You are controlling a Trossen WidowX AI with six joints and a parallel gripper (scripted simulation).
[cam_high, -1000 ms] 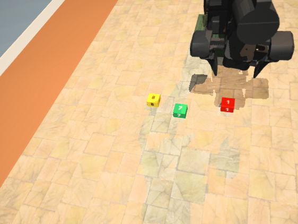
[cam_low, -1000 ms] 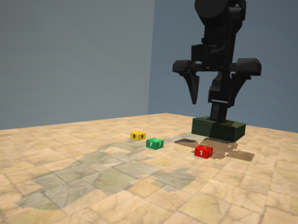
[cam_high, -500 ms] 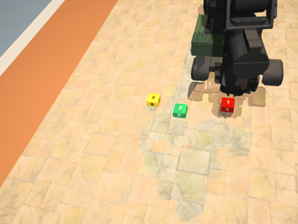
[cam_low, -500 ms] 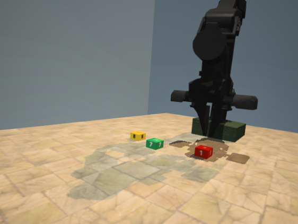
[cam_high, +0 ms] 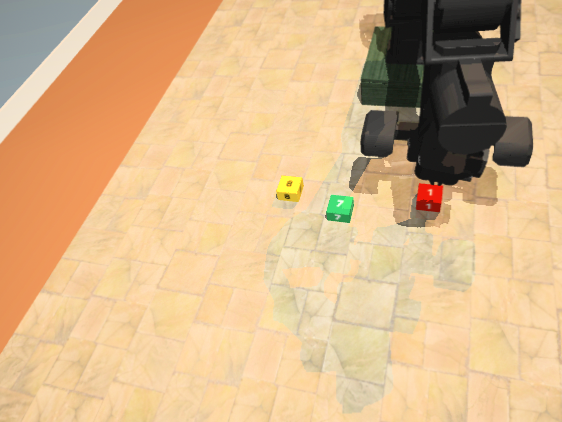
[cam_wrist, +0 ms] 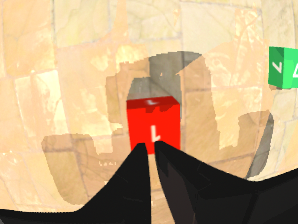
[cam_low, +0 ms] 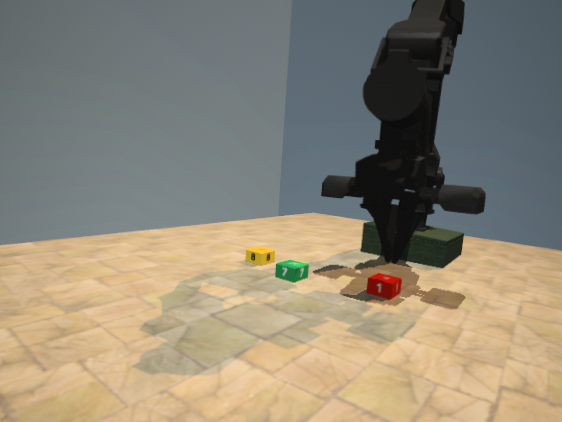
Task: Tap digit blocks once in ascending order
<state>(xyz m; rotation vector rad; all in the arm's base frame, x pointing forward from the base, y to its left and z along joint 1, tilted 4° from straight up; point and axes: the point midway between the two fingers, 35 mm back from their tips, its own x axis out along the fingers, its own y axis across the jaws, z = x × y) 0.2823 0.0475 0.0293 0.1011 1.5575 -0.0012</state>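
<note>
The red block with digit 1 sits flat on the table. The green block with digit 7 lies to its left in the top and exterior views. The yellow block with digit 8 lies farther left and is outside the wrist view. My gripper is shut, tips nearly together with nothing between them. It points down above the table by the red block; the tips overlap that block's near edge in the wrist view. The exterior view shows a gap between tips and block.
The dark green box stands behind the gripper at the arm's base. An orange strip runs along the left in the top view. The arm's shadow falls around the red block.
</note>
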